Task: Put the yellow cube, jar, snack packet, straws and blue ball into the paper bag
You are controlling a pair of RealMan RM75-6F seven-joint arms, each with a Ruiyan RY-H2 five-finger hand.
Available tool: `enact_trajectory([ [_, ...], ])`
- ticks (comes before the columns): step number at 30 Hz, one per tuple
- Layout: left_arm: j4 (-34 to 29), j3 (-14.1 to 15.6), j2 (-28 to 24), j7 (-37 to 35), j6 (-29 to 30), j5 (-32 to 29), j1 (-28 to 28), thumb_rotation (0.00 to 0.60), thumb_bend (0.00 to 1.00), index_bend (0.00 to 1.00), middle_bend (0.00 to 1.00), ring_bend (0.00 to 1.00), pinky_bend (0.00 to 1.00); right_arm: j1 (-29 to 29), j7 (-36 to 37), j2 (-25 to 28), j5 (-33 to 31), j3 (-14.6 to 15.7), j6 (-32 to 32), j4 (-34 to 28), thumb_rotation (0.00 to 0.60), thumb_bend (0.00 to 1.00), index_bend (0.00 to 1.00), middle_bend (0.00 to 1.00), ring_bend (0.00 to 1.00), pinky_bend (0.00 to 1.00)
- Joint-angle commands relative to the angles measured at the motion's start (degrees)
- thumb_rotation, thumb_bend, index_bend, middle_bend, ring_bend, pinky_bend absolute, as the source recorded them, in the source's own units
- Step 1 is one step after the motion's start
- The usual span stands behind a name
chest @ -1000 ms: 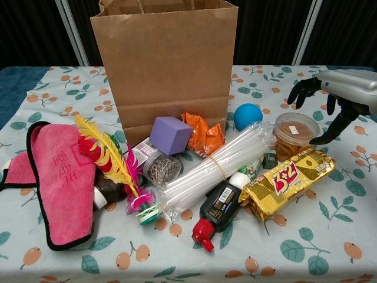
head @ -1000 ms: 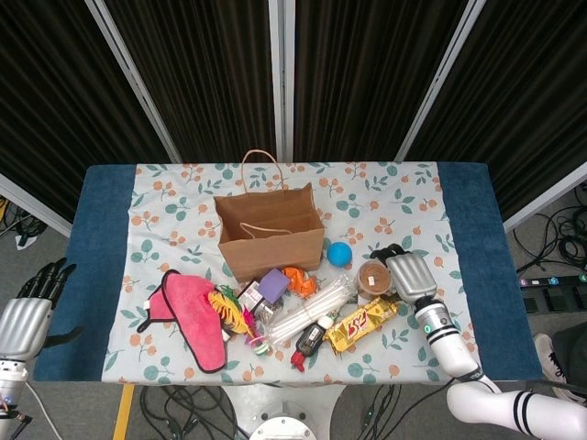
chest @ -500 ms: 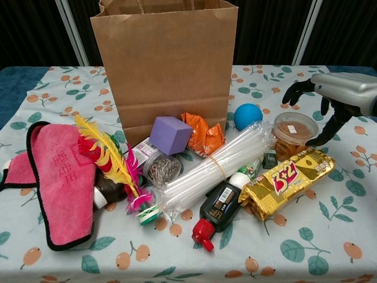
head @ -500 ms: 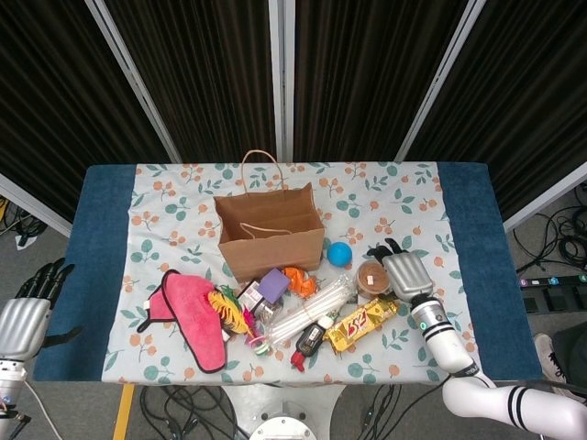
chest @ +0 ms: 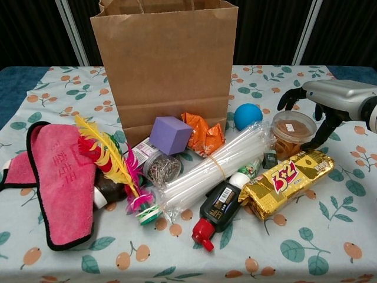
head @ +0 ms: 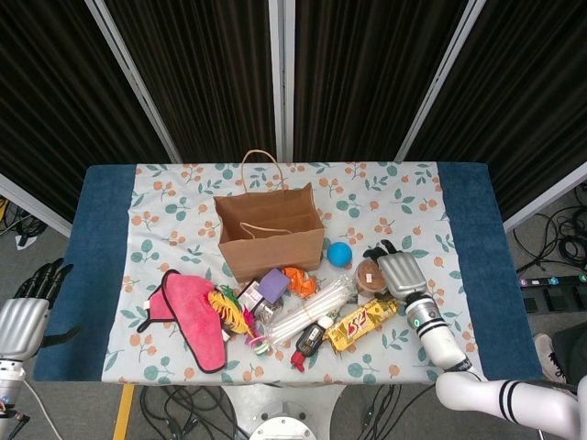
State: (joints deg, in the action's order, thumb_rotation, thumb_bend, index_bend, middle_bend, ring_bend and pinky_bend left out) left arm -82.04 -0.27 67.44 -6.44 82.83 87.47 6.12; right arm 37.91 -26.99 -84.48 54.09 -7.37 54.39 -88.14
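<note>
- Since the earlier frame the right hand has moved left, closer over the jar; its fingers are spread around the lid, released, holding nothing.
- The left hand hangs off the worktop's left edge, fingers apart, holding nothing.
- The paper bag stands upright and open at the centre.
- The blue ball lies just left of the jar.
- The straws lie bundled in front of the bag, slanting.
- The snack packet lies in front of the jar, touching it.
- No yellow cube can be made out; a purple cube sits at the bag's base.
</note>
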Motion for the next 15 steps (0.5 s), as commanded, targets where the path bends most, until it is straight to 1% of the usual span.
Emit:
enact_trajectory([
  [1,0.07,-0.03,0.00,-0.16,-0.06,-0.10,0.00,0.600,0.09,0.08,0.14,0.06,0.19,0.32,-0.22,-0.18,-0.57,-0.02,-0.32,0.15,0.600,0.00,0.23,0.26,0.09,0.39],
  [6,0.35,0.05,0.08,-0.51,-0.25,-0.25,-0.06,0.600,0.09,0.08,0.14,0.06,0.19,0.54,-0.80,-0.46,-1.31,0.32,-0.22,0.47,0.600,0.00,0.24,0.30,0.14,0.39],
  [11,0.56,0.09,0.17,-0.77,-0.28,-0.22,-0.07,0.600,0.09,0.08,0.14,0.06,0.19,0.43,-0.71,-0.61,-0.73,0.33,0.92,0.42,0.600,0.00,0.36,0.35,0.24,0.40],
  [15,0.72,0.10,0.25,-0.88,-0.31,-0.19,-0.06,0.600,0.09,0.08,0.14,0.06,0.19,-0.05,0.70,-0.41,1.15,-0.19,2.70,-0.09,0.600,0.00,0.44,0.40,0.29,0.40],
])
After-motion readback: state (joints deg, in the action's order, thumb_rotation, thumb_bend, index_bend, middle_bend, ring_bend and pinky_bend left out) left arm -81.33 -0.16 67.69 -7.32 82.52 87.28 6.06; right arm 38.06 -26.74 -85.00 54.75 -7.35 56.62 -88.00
